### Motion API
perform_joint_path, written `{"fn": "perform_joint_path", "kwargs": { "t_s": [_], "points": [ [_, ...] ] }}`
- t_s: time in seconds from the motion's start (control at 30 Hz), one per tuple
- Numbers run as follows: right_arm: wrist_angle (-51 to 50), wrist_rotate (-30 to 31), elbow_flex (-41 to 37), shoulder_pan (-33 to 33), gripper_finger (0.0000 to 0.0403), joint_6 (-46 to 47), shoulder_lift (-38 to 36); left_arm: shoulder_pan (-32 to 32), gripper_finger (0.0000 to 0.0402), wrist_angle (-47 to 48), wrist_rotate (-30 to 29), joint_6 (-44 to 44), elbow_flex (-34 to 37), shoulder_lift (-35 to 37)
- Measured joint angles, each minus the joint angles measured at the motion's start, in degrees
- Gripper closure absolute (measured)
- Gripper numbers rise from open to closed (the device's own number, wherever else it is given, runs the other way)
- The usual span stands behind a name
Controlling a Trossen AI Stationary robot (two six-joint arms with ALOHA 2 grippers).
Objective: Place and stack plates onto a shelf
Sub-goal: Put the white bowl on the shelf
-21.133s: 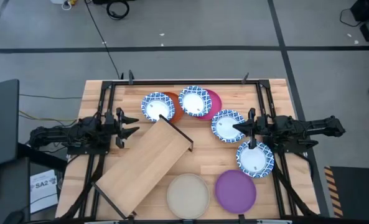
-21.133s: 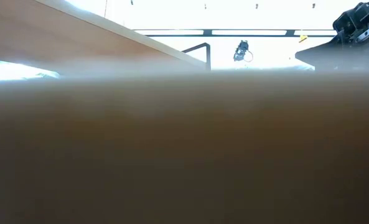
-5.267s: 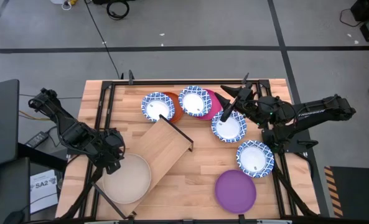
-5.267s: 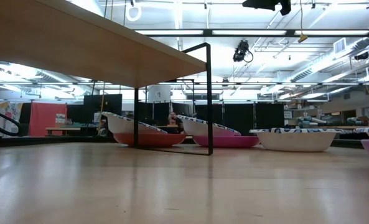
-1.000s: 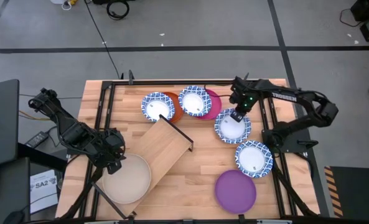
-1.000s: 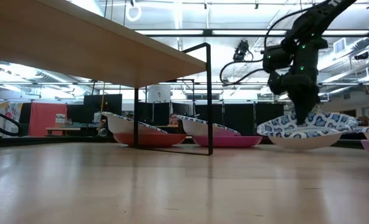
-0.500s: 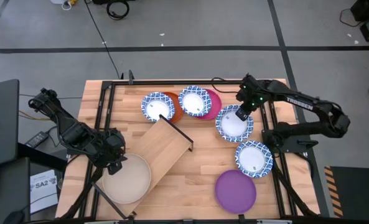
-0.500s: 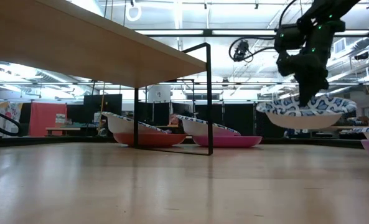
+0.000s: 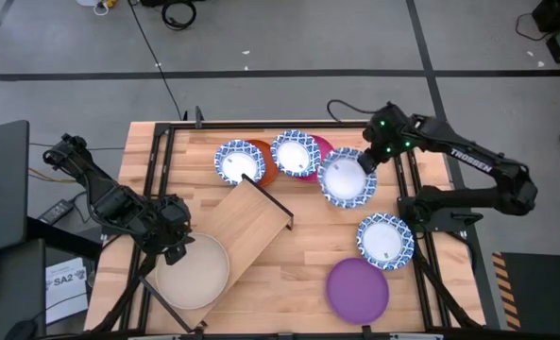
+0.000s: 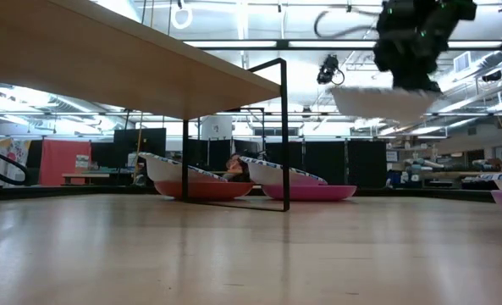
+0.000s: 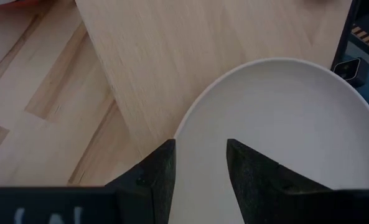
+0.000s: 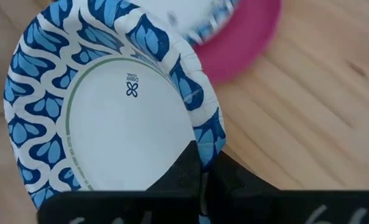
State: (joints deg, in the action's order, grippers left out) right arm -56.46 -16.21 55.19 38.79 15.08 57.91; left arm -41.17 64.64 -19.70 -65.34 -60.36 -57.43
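Right tool (image 9: pixel 368 162) is clenched on the rim of a blue-and-white plate (image 9: pixel 347 178), and it's up in the air, clear of the counter (image 9: pixel 313 241), hanging at the upper right of the low view. Over at lower left of the high view, the left tool (image 9: pixel 174 247) sits at the beige plate (image 9: pixel 194 271), one finger (image 11: pixel 160 176) outside the rim, the other on the plate's face; whether it is pinching or has let go, I cannot tell.

That beige plate lies on the low end of the shelf (image 9: pixel 230 246), so call one plate delivered. The airborne plate looks like number two.

Plenty left: a patterned plate on the orange plate (image 9: pixel 263 166), another on the magenta plate (image 9: pixel 321 154) at upper centre, a fourth patterned plate (image 9: pixel 385 241) at right, and the purple plate (image 9: pixel 358 290) at lower right. Early days.
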Motion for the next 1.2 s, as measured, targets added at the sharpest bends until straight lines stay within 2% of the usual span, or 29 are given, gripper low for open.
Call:
{"fn": "perform_joint_path", "kwargs": {
  "t_s": [0.23,0.53,0.83,1.0,1.2],
  "points": [
    [3.64,0.0,8.65,-6.92,0.0391,8.09,0.04,0.0,0.0253,-0.02,-0.17,0.02,0.0,0.0],
    [18.08,0.04,14.83,-19.0,0.0392,15.73,3.76,0.0,0.0253,-0.07,-0.17,0.04,0.0,0.0],
    [23.29,0.1,23.0,-27.13,0.0392,16.14,18.4,0.0,0.0253,-0.09,-0.17,0.02,0.0,0.0],
    [23.17,-0.06,30.56,-29.05,0.0392,12.81,27.53,0.0,0.0253,-0.1,-0.18,0.03,0.0,0.0],
    [22.81,-3.7,39.91,-30.09,0.0392,9.78,36.99,0.0,0.0253,-0.09,-0.19,0.02,0.0,0.0]
  ]
}}
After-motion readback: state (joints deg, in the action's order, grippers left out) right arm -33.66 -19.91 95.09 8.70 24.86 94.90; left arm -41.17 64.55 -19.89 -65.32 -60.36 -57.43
